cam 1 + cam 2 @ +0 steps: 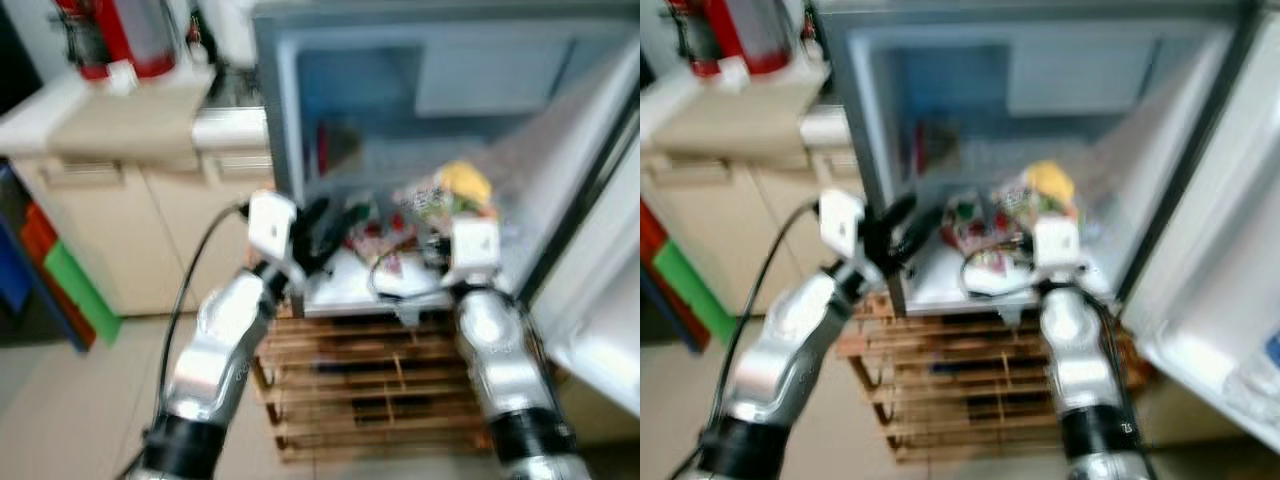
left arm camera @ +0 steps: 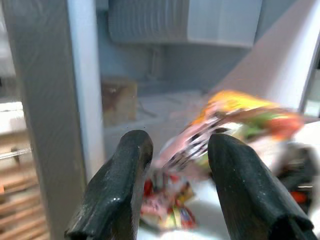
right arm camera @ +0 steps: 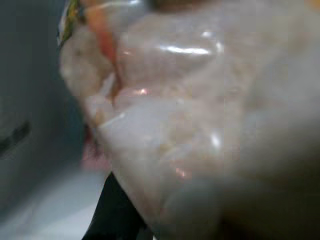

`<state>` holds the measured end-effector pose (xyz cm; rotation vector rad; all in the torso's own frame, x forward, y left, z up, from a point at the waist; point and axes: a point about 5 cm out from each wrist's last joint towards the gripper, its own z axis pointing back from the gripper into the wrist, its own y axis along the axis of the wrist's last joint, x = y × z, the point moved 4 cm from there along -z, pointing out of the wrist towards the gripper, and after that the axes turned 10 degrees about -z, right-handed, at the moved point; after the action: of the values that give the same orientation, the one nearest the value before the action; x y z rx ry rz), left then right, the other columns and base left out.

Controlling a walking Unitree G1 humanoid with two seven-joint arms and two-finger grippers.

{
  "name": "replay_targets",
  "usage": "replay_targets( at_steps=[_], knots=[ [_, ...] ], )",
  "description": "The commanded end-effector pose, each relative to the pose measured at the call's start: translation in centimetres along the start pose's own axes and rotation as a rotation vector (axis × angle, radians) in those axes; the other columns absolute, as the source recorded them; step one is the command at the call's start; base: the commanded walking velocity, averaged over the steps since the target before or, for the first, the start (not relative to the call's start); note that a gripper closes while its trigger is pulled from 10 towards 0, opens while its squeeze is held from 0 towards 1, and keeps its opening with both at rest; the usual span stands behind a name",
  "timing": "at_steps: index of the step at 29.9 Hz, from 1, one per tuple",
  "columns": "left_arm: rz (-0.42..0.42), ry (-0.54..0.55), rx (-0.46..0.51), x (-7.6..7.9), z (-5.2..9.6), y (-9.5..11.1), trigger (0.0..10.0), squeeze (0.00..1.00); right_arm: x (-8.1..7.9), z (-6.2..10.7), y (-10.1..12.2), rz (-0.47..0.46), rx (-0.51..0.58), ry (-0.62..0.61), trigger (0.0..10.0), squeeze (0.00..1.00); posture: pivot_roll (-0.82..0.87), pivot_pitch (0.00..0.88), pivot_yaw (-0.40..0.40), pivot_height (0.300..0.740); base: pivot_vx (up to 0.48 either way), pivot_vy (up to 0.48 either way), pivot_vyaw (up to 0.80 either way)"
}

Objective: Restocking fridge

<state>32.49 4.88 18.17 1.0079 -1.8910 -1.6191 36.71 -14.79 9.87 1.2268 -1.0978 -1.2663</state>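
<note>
Colourful plastic snack packets (image 1: 440, 200) lie heaped on the white bottom shelf (image 1: 360, 285) of the open grey fridge (image 1: 290, 120), so restocking seems well underway. The right gripper (image 1: 450, 225) is pressed into a clear crinkled bag (image 3: 190, 115); whether its jaws clamp it cannot be told. The left gripper (image 2: 175, 190) hovers at the fridge's edge, jaws apart and empty.

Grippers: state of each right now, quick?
Left tool: open, empty, at the fridge opening.
Right tool: inside the fridge against a clear plastic bag; whether it grips cannot be told.
</note>
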Motion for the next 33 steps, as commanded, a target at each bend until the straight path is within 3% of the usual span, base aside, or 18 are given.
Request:
replay_targets(
  at_steps=[1,4,6,8,9,15,17,19,22,25,33],
  knots=[
    [0.004,-0.062,0.024,1.2,-0.5,0.8,10.0,0.0,1.3,-0.1,0.2,-0.032,0.0,-0.046,0.0,0.0,-0.12,0.0,0.058,0.74,0.0,0.0,0.0],
    [0.011,-0.154,0.026,2.7,-0.9,1.2,10.0,0.0,1.6,-0.6,-1.2,-0.137,-0.082,-0.087,0.0,0.0,-0.11,0.0,0.063,0.74,0.0,0.0,0.0],
    [0.018,-0.175,0.034,3.0,-1.0,1.7,10.0,0.0,1.4,-0.9,-2.1,-0.242,-0.137,-0.102,0.0,0.0,-0.09,0.0,0.065,0.74,0.0,0.0,0.0],
    [0.015,-0.179,0.036,3.1,-0.9,1.8,10.0,0.0,1.3,-1.0,-2.2,-0.257,-0.143,-0.099,0.0,0.0,-0.09,0.0,0.066,0.74,0.0,0.0,0.0],
    [0.012,-0.183,0.04,3.1,-0.9,2.2,10.0,0.0,0.8,-1.4,-2.6,-0.319,-0.169,-0.091,0.0,0.0,-0.08,0.0,0.068,0.74,0.0,0.0,0.0],
    [0.012,-0.189,0.046,3.4,0.2,3.2,10.0,0.0,-0.4,-2.3,-1.8,-0.429,-0.164,-0.076,0.0,0.0,-0.04,0.0,0.076,0.74,0.0,0.0,0.0],
    [0.019,-0.185,0.032,3.4,0.8,3.3,10.0,0.0,-0.1,-2.9,-1.0,-0.505,-0.148,-0.111,0.0,0.0,-0.02,0.009,0.079,0.74,0.0,0.0,0.0],
    [0.026,-0.177,0.011,3.4,1.6,3.2,10.0,0.0,1.6,-3.2,-0.5,-0.607,-0.13,-0.202,0.0,0.0,0.0,0.043,0.086,0.74,0.0,0.0,0.0],
    [0.035,-0.162,-0.004,3.5,2.5,3.4,10.0,0.0,3.3,-3.3,-0.2,-0.684,-0.12,-0.26,0.0,0.0,0.01,0.062,0.094,0.74,0.0,0.0,0.0],
    [0.052,-0.135,-0.022,3.5,3.3,3.6,10.0,0.0,4.1,-3.5,0.0,-0.738,-0.129,-0.26,0.0,0.0,0.02,0.113,0.116,0.74,0.0,0.0,0.0],
    [0.113,-0.091,-0.065,4.9,5.4,4.2,10.0,0.0,3.9,-3.6,0.1,-0.755,-0.146,-0.193,0.0,0.0,0.05,0.194,0.14,0.74,0.0,0.0,0.0]
  ],
)
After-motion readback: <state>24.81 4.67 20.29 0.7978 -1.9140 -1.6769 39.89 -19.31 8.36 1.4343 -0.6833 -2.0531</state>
